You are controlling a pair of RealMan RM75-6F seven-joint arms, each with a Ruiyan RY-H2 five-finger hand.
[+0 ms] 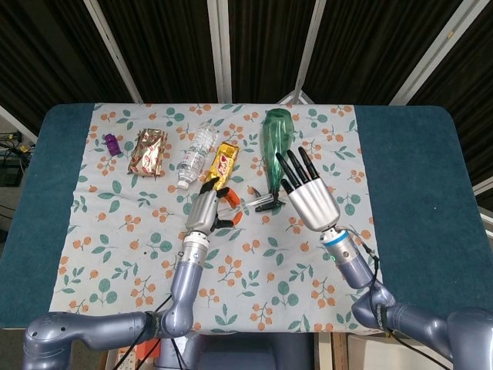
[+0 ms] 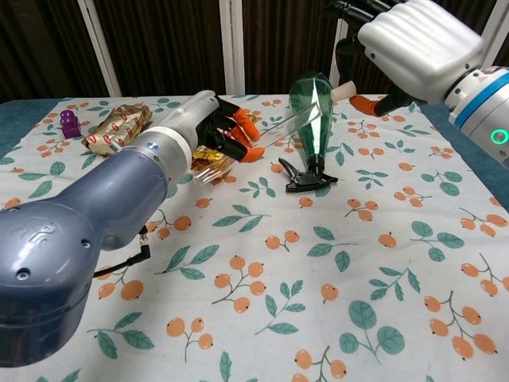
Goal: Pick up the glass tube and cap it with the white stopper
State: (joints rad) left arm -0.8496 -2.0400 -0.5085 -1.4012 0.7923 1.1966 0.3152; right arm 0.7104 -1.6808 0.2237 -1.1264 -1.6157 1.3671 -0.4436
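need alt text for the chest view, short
The left hand holds a glass tube tilted above a floral tablecloth, while the right hand brings a white stopper toward the tube's far end. A green spray bottle lies between them, with a gold snack packet and a small purple object at far left.

My left hand (image 1: 206,210) is curled tight in a grip; my right hand (image 1: 307,196) is raised, thumb pinching, fingers straight.
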